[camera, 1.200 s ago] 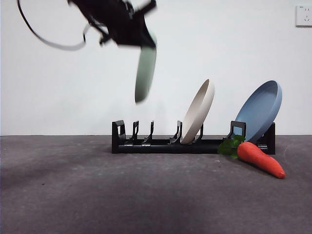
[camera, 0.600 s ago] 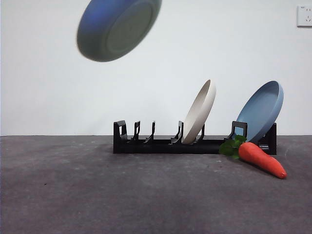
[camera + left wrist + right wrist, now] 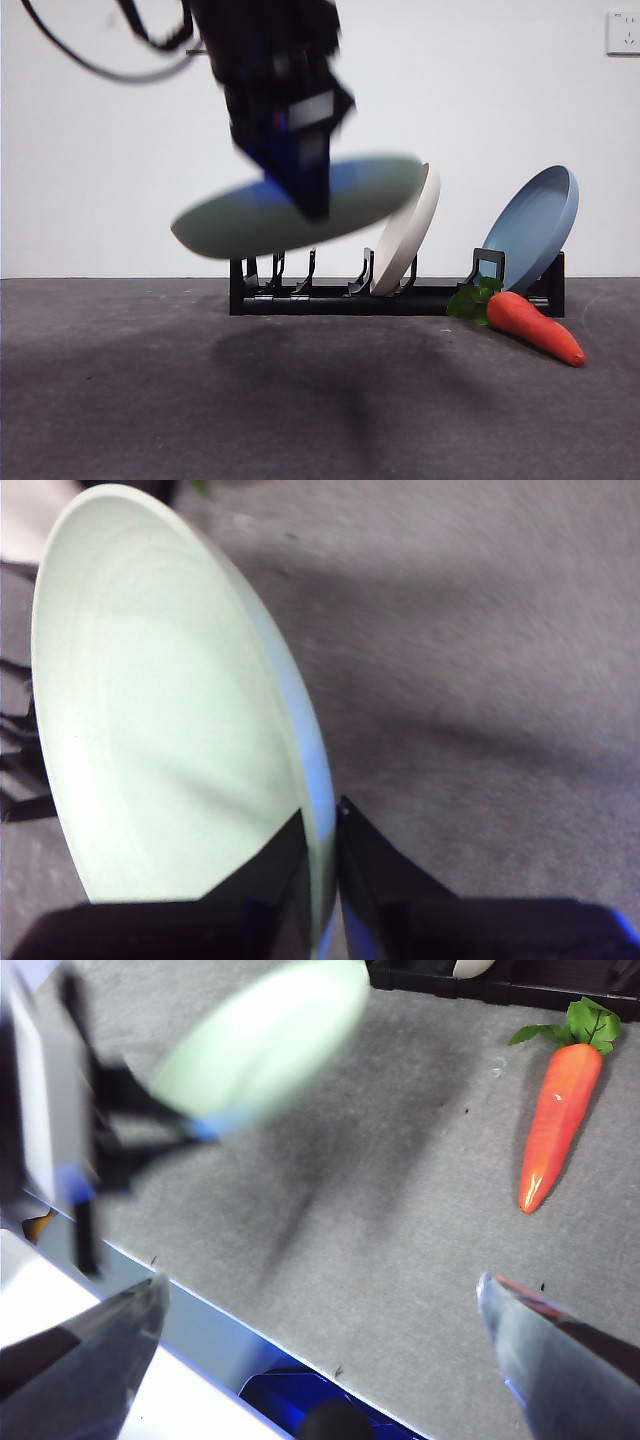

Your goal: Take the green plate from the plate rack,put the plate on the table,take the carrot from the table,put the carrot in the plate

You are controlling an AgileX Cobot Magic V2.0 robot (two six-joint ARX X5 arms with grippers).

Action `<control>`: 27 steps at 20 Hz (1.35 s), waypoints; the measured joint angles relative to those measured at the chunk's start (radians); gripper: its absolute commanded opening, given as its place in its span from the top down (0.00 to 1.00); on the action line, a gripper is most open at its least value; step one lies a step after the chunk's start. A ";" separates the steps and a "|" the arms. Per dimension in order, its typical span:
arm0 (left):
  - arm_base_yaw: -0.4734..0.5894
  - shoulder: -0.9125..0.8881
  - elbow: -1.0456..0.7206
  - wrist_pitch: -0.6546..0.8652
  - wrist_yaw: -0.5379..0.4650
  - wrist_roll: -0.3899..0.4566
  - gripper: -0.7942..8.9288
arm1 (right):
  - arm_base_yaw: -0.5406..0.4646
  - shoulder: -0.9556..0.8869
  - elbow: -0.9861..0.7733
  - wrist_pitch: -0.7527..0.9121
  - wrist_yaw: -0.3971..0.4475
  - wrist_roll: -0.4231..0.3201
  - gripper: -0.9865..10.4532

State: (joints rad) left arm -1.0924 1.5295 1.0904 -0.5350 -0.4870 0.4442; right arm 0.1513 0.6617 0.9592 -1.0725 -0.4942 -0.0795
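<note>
Left wrist view: left gripper [image 3: 322, 880] fingers clenched on green plate [image 3: 170, 710] rim, carried above counter [image 3: 320, 400] before plate rack [image 3: 400, 297]. Probably light, stiff, slick; edge pinch apt. Right gripper [image 3: 320, 1360] fingers spread, empty.

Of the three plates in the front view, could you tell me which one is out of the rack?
The green plate, gripped by the left gripper above the table; the beige and blue plates stand racked.

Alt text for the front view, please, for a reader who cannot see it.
A dark left gripper holds a pale mint-green plate nearly flat above the grey table. Behind, a black rack holds beige and blue plates; an orange toy carrot lies in front of it.
</note>
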 measured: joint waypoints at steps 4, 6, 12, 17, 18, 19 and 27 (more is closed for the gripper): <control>-0.055 0.142 -0.036 0.105 -0.027 0.070 0.92 | 0.000 0.000 0.000 0.000 0.000 0.000 0.39; -0.064 0.210 -0.036 0.172 -0.048 0.085 0.92 | 0.000 0.000 0.000 -0.008 0.000 0.000 0.39; -0.063 0.308 -0.036 0.235 -0.085 0.095 0.91 | 0.000 0.000 0.000 -0.019 0.000 0.000 0.39; -0.061 0.309 -0.036 0.238 -0.043 0.073 0.62 | 0.000 0.000 0.000 -0.019 0.000 0.000 0.39; -0.061 0.309 -0.036 0.239 -0.049 0.068 0.62 | 0.000 0.000 0.000 -0.019 0.000 0.000 0.39; -0.061 0.309 -0.032 0.241 -0.058 0.066 0.62 | 0.000 0.000 0.000 -0.019 0.000 0.000 0.39; -0.066 0.146 0.040 0.102 -0.072 -0.056 0.46 | 0.000 0.085 0.000 0.093 0.053 0.000 0.39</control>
State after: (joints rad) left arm -1.1584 1.6760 1.1309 -0.4328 -0.5594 0.3878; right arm 0.1513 0.7467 0.9592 -0.9798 -0.4408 -0.0799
